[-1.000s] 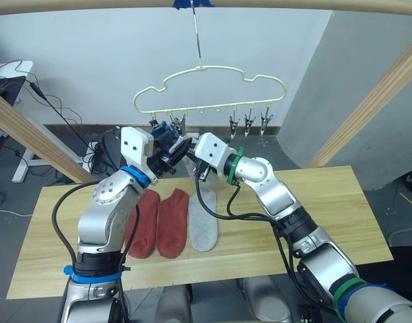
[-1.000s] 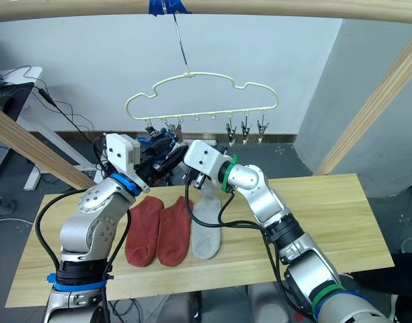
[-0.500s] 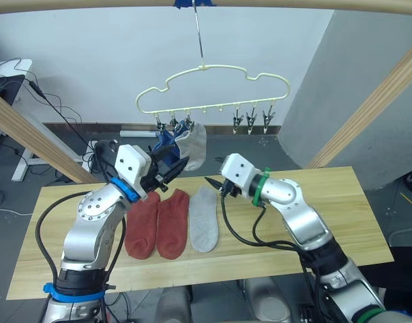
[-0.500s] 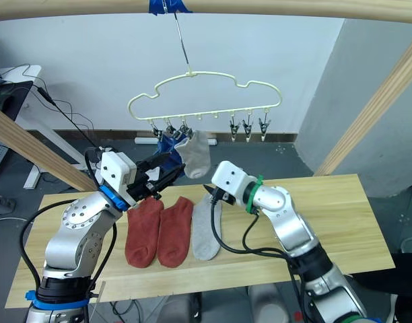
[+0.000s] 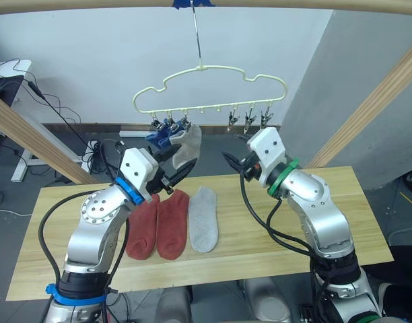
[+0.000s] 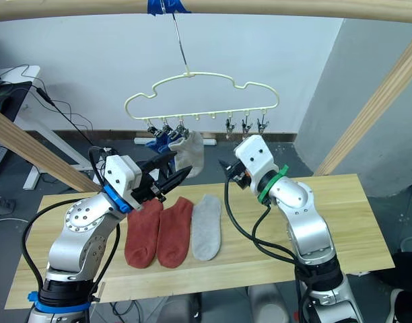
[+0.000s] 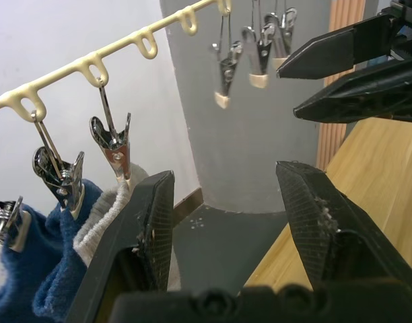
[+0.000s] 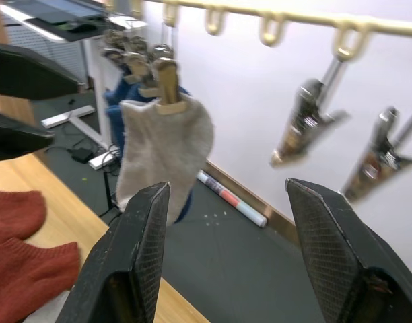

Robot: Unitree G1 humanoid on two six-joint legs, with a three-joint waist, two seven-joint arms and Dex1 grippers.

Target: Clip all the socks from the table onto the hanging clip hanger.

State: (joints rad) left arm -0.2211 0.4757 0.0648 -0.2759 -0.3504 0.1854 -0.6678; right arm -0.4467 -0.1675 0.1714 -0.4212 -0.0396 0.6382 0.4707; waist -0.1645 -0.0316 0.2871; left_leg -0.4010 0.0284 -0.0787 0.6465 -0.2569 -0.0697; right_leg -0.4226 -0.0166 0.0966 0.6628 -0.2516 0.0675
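Observation:
The pale-yellow clip hanger (image 5: 209,86) hangs from the top pole. Its leftmost clips hold two blue socks (image 5: 159,138) and one light grey sock (image 5: 187,147). Three empty clips (image 8: 307,124) hang toward its right end. On the table (image 5: 314,215) lie two rust-red socks (image 5: 142,227) (image 5: 171,222) and a second grey sock (image 5: 203,227), side by side. My left gripper (image 5: 179,168) is open and empty just in front of the hanging grey sock. My right gripper (image 5: 234,161) is open and empty in the air, under the right-hand clips and right of the hanging grey sock (image 8: 162,151).
A thick wooden pole frame (image 5: 367,108) slants up at the right, with another pole (image 5: 31,138) at the left and a beam overhead. Bare tabletop stretches to the right of the socks. Cables and a desk stand behind at the left.
A second ago both grippers were at the left clips with the grey sock. It now hangs clipped. The left gripper has stayed near it; the right has swung right and upward.

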